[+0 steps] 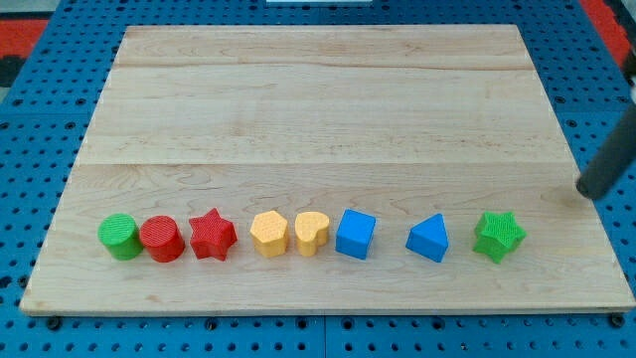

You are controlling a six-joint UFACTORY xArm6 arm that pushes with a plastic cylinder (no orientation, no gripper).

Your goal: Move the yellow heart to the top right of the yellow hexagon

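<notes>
Wooden bench (318, 109) carries eight blocks in a single row near the view's bottom. From the view's left: green cylinder (120, 237), red cylinder (162, 240), red star (212, 236), yellow hexagon (268, 234), yellow heart (311, 234), blue cube (356, 235), blue triangle (429, 240), green star (498, 237). The yellow heart sits just beside the yellow hexagon on its right, very close or touching; I cannot tell which. The blue cube stands near on the heart's other side. My tip (586, 189) is at the view's right edge, over the bench margin, above and right of the green star, well apart from the heart. No gripper is fitted: the rod has hold of nothing and touches no block. Handling judgement: the heart looks like a small, rigid, ribbed plastic piece, probably light, likely to slide easily on smooth wood and to rotate if pushed off-centre. There is no taking hold; contact should be a push against its lower face, centred, driving it toward the view's top. Risk: nudging the hexagon or cube alongside. Containers: none in view; the bench alone bears the blocks.
</notes>
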